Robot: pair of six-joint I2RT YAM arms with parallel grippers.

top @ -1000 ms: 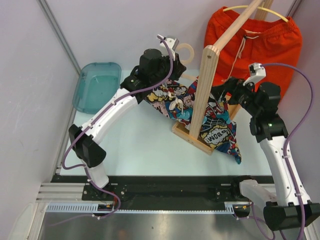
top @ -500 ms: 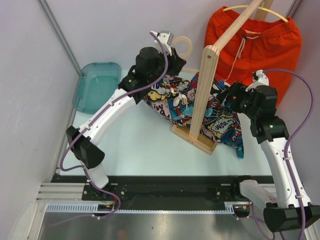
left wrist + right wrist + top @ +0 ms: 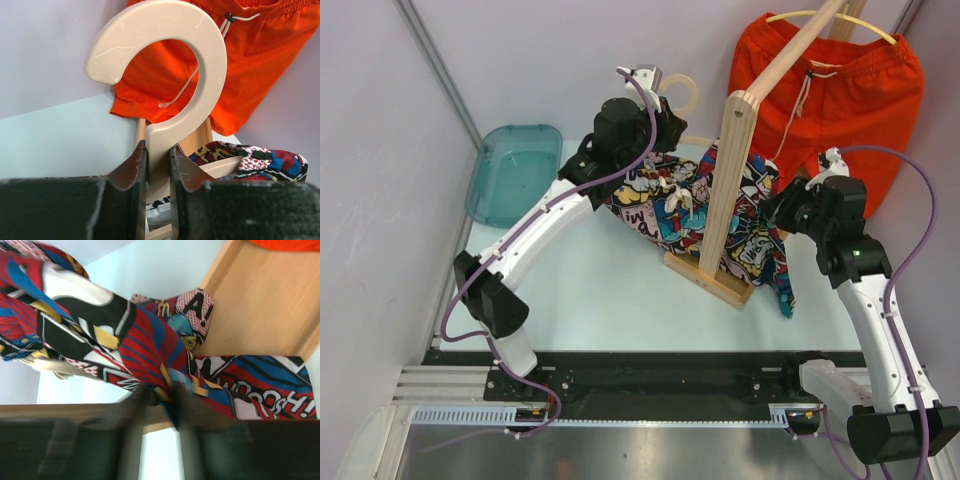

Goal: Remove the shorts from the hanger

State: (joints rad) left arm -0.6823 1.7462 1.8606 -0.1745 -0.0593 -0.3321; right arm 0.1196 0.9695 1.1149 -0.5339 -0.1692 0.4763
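Left pincer (image 3: 157,159) is clamping shut on the hanger (image 3: 165,50) at its neck; right pincer (image 3: 159,399) is pinching the comic-print shorts (image 3: 120,335).
Shorts are hanging bunched mid-frame beside the wooden post (image 3: 725,190); fabric is looking light, limp and snag-prone, so gripping a gathered fold seems best.

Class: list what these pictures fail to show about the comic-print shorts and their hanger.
- Left wrist view: the left hand hides the hanger below its hook.
- Top view: the comic-print shorts cover part of the hanger's bar.
- Right wrist view: the right hand is motion-blurred, so how much cloth it pinches is unclear.
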